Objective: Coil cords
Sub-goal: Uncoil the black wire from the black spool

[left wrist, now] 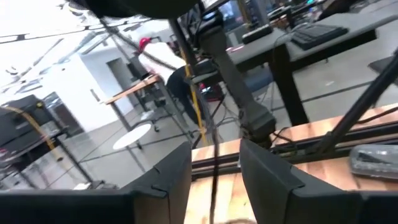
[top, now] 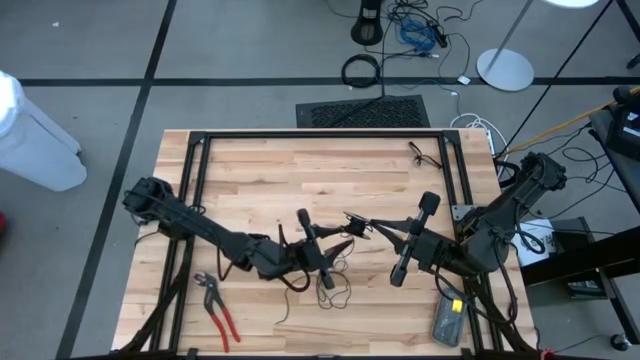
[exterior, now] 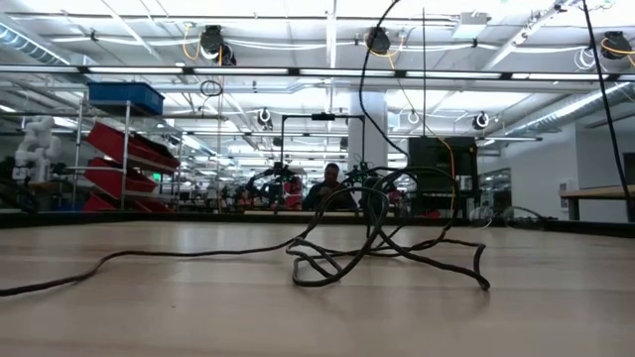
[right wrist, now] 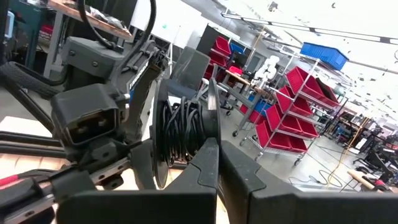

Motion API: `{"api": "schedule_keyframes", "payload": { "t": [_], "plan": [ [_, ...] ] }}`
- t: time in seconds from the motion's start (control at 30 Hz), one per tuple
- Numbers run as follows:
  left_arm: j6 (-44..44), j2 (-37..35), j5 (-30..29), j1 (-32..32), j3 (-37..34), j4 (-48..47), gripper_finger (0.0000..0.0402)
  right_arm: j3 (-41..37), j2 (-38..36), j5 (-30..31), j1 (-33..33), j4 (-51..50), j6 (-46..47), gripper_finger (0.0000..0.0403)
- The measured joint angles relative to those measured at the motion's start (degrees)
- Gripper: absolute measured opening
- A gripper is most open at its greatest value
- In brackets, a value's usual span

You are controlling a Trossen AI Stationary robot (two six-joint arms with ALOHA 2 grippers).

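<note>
Both arms meet over the middle of the wooden bench (top: pixel 250 180), well away from the red-handled pliers (top: pixel 220 308) that lie near its front left corner. Left pincer (top: pixel 340 238) is held off the wood, fingers (left wrist: pixel 165 177) parted with a strand of the thin black cord (exterior: pixel 377 238) running up through the gap between them; whether the fingers press on the strand cannot be told. Right pincer (top: pixel 358 224) points at the left one, almost tip to tip, fingers (right wrist: pixel 208 165) pressed together. In the right wrist view a black spool wound with cord is held by its rim in the right fingertips, near the left pincer. The rest of the cord hangs down to the bench in loose tangled loops below the two pincers, right of the pliers, with one long end trailing away across the wood in the low view.
</note>
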Motion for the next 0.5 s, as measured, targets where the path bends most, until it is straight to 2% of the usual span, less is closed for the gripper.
{"api": "schedule_keyframes", "payload": {
  "t": [0.1, 0.37, 0.5],
  "plan": [
    [0.1, 0.0, -2.4, -0.4, 0.0, 0.1, 0.0107, 0.0, 0.0, 0.0, 0.0, 0.0, 0.0, 0.0000],
    [3.8, -0.3, -3.9, -1.8, 0.0, 0.2, 0.0017, 0.0, 0.0, 0.3, 0.0, 0.0, -0.3, 0.0000],
    [5.7, -0.9, -6.7, -2.6, 0.0, 0.3, 0.0008, 0.0, 0.0, 0.3, 0.0, -0.4, -0.4, 0.0000]
  ]
}}
